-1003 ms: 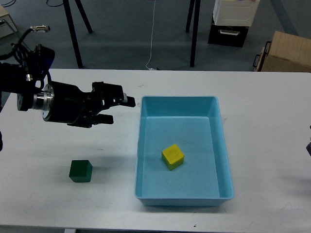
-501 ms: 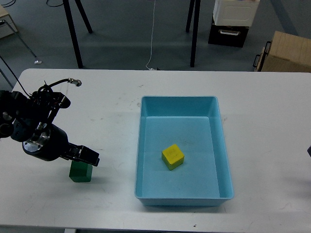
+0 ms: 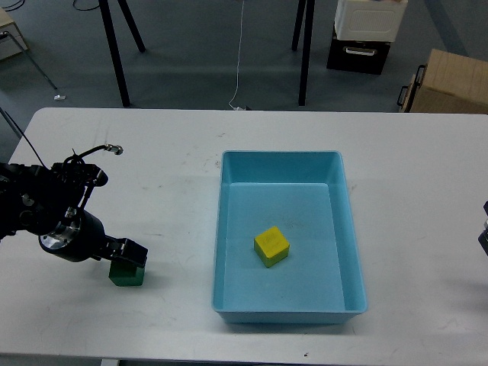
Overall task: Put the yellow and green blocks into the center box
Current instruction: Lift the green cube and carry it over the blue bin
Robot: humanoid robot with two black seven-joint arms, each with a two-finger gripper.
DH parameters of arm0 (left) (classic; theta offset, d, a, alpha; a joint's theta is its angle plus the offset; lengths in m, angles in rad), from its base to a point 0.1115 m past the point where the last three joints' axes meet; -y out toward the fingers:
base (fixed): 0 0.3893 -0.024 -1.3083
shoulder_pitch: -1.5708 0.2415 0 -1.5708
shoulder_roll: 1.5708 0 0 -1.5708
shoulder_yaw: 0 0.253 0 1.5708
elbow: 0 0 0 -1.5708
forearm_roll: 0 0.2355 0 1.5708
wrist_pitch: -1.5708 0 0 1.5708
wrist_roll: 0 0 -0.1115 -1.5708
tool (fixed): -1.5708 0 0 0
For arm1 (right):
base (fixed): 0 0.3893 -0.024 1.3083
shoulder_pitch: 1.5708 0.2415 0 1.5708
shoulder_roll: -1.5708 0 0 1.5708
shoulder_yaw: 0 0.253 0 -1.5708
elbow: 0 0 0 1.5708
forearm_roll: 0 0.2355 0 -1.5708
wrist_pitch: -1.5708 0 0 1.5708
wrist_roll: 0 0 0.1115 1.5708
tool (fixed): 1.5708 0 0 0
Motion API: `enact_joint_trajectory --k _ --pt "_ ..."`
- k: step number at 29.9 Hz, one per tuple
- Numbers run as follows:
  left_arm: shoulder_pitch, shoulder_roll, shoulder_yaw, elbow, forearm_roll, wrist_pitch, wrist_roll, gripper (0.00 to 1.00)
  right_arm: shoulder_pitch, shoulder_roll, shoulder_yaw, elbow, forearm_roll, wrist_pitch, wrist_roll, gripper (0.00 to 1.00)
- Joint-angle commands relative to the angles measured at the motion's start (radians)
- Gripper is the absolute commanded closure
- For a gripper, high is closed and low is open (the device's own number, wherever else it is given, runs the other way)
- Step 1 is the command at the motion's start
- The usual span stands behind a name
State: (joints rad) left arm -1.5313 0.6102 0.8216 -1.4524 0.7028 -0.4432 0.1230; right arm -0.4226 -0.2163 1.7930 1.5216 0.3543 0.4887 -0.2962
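The green block (image 3: 126, 275) sits on the white table at the front left. My left gripper (image 3: 126, 254) points down right over the block and covers its top. It is dark and seen end-on, so I cannot tell its fingers apart or whether they touch the block. The yellow block (image 3: 271, 246) lies tilted inside the blue box (image 3: 280, 159) in the middle of the table. Only a dark sliver of my right arm (image 3: 483, 238) shows at the right edge.
The white table (image 3: 412, 152) ends close in front of the box. Black stand legs, a cable, a cardboard box (image 3: 450, 82) and a white-and-black cabinet (image 3: 364, 34) are on the floor behind the table.
My left arm has swung from beside the box's far left corner down and left to the green block, then settled lower over it. The blocks have not moved.
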Motion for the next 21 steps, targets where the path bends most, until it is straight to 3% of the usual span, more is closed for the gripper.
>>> enact_joint_trajectory --k 1,3,8,11,14,17,21 --pt "0.037 -0.02 -0.001 0.03 0.0 0.0 0.001 0.04 -0.001 0.0 0.002 0.0 0.0 0.0 0.0 0.0" --pt "0.057 -0.026 -0.002 0.032 0.001 0.0 0.006 0.11 -0.001 0.0 0.002 0.0 0.0 0.0 0.0 0.0" --pt "0.063 -0.027 -0.006 0.029 0.014 0.003 0.044 0.67 -0.005 0.0 0.002 0.0 0.0 0.0 0.0 0.0" --pt "0.06 -0.023 -0.004 0.02 0.017 0.034 0.092 0.92 -0.008 0.0 0.002 0.0 0.0 0.0 0.0 0.0" --pt "0.054 -0.015 -0.007 0.0 0.02 0.06 0.096 1.0 -0.01 0.0 0.002 0.0 0.0 0.0 0.0 0.01" --pt "0.019 -0.009 -0.033 -0.023 0.02 0.101 0.096 1.0 -0.011 0.0 0.003 0.0 0.0 0.0 0.0 0.0" --pt "-0.126 -0.009 -0.061 -0.058 0.0 0.09 0.095 1.0 -0.019 0.0 0.005 0.0 0.0 0.0 0.0 0.0"
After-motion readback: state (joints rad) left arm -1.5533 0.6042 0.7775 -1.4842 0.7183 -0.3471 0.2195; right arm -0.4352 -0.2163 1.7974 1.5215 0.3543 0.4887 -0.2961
